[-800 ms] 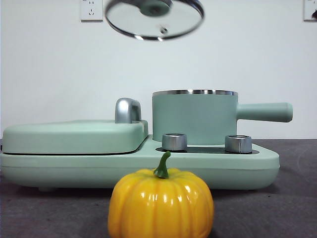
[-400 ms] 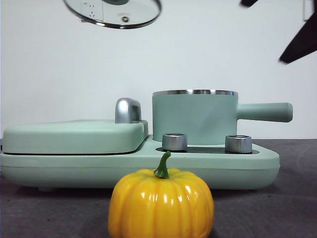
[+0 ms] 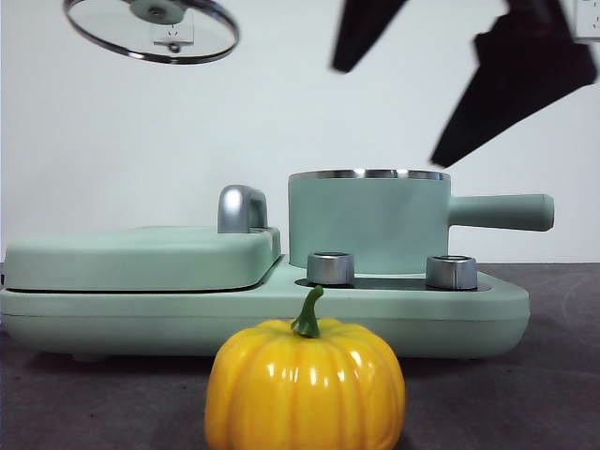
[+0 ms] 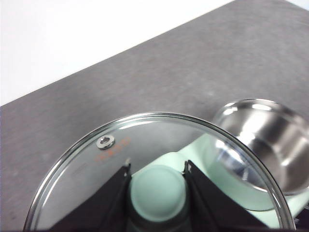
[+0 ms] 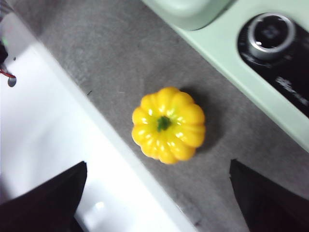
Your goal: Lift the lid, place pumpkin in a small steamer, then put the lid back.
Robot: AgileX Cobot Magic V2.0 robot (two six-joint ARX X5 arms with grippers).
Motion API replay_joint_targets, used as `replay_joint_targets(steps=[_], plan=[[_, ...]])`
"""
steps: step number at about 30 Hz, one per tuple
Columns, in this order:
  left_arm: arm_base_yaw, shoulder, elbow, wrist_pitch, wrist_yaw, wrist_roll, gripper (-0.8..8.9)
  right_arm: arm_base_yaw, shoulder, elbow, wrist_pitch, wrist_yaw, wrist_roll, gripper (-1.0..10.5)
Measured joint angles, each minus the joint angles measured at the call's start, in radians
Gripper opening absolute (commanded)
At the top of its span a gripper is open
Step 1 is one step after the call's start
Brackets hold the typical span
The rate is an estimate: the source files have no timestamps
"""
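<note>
The glass lid (image 3: 152,28) with its mint-green knob hangs high at the upper left, well clear of the pot. My left gripper (image 4: 158,170) is shut on the knob (image 4: 158,191) of the lid (image 4: 116,145). The small steamer (image 3: 367,223) stands uncovered on the cooker, handle pointing right; its steel inside (image 4: 263,140) shows bare. The yellow pumpkin (image 3: 305,384) sits on the table in front of the cooker. My right gripper (image 3: 450,66) hangs open high above the pot's right side, and the pumpkin (image 5: 168,124) lies below it, between its spread jaws.
A mint-green cooker base (image 3: 141,314) carries a flat griddle cover (image 3: 141,255) with a chrome handle (image 3: 240,208) on the left and two steel dials (image 3: 330,268) in front of the pot. A dial (image 5: 270,34) shows near the pumpkin. The table edge (image 5: 116,145) runs close by.
The lid has moved further left at the top of the front view. The right gripper has come down and in from the upper right, now large and dark above the pot.
</note>
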Motion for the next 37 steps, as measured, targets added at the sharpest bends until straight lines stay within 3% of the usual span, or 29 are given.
replay_joint_targets(steps=[12,20,37], plan=[[0.116,0.000,0.000,0.000,0.000,0.000,0.24,0.066,0.264,0.109,0.000,0.003,0.014,5.5],[0.124,0.000,0.000,-0.001,0.000,0.000,0.24,0.104,0.357,0.109,-0.001,0.131,0.015,5.5],[0.124,0.000,0.000,-0.002,0.000,0.000,0.24,0.135,0.460,0.109,0.049,0.153,0.025,5.5]])
